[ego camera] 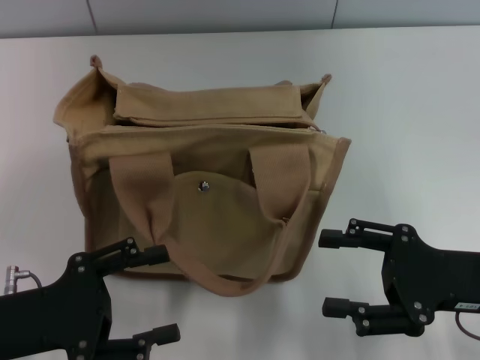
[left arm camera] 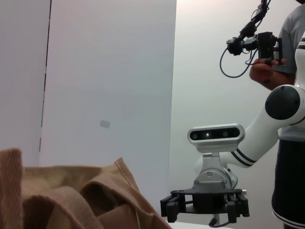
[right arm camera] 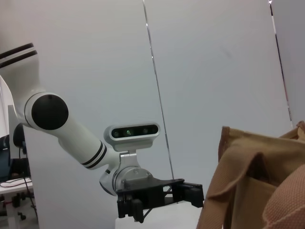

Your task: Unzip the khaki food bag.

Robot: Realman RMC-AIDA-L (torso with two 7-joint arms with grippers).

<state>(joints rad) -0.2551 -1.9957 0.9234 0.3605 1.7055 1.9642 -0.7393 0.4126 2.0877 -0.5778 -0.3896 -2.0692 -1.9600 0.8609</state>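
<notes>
The khaki food bag (ego camera: 202, 150) stands upright in the middle of the white table (ego camera: 405, 97), its front pocket with the metal snap (ego camera: 203, 185) facing me. One wide handle (ego camera: 142, 202) droops over the front; the other is mostly hidden behind the bag. The top zipper line (ego camera: 217, 124) runs between the folded top edges. My left gripper (ego camera: 160, 296) is open and empty by the bag's near left corner. My right gripper (ego camera: 324, 272) is open and empty just off its near right corner. The bag also shows in the left wrist view (left arm camera: 71, 200) and the right wrist view (right arm camera: 257, 181).
The left wrist view shows my right arm's gripper (left arm camera: 205, 205) beyond the bag, and a person (left arm camera: 288, 71) holding a device at the side. The right wrist view shows my left arm's gripper (right arm camera: 159, 196). A plain wall stands behind.
</notes>
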